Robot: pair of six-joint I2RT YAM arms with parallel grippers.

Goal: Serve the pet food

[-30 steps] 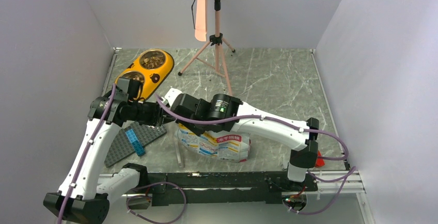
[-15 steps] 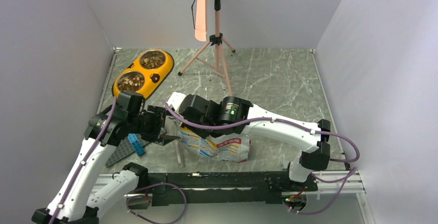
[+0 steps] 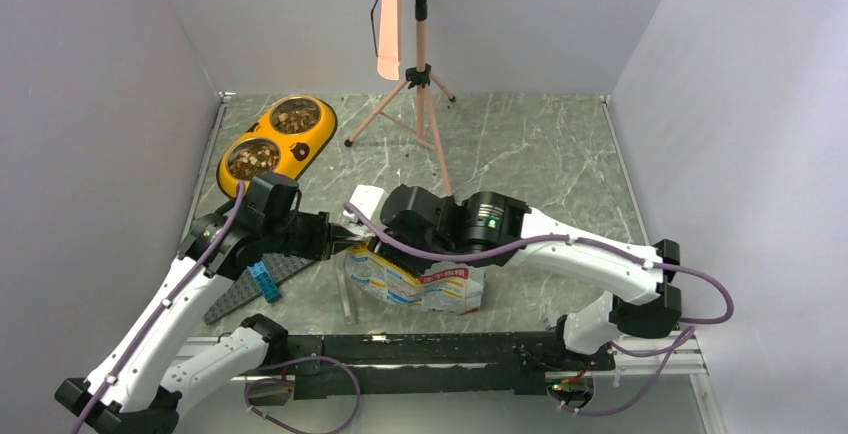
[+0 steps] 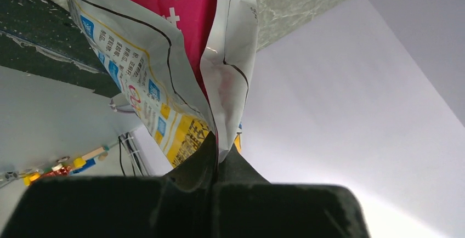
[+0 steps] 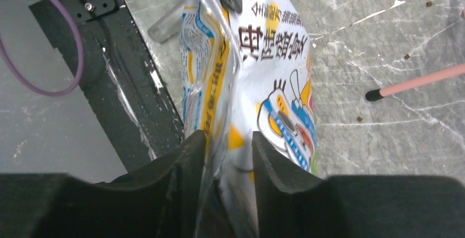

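The pet food (image 3: 253,159) fills both steel bowls of the yellow double dish (image 3: 318,137) at the back left. The printed bag (image 3: 425,279) lies at the front middle of the table. My left gripper (image 3: 345,241) is shut on the bag's top edge. The left wrist view shows that pinch close up, with the left gripper (image 4: 216,145) holding the bag (image 4: 164,57). My right gripper (image 3: 378,244) is at the same end of the bag. The right gripper (image 5: 229,145) stands open, its fingers apart around a fold of the bag (image 5: 263,57).
A pink tripod stand (image 3: 425,104) rises at the back middle, and one of its legs (image 5: 417,81) ends near the bag. A grey baseplate with a blue brick (image 3: 262,279) lies under the left arm. A clear tube (image 3: 345,304) lies by the black front rail (image 3: 420,349). Stray pellets (image 5: 407,56) dot the marble.
My left gripper opened and shut on the bag's top edge. The right arm shifted rightward, and its jaws parted around the bag.
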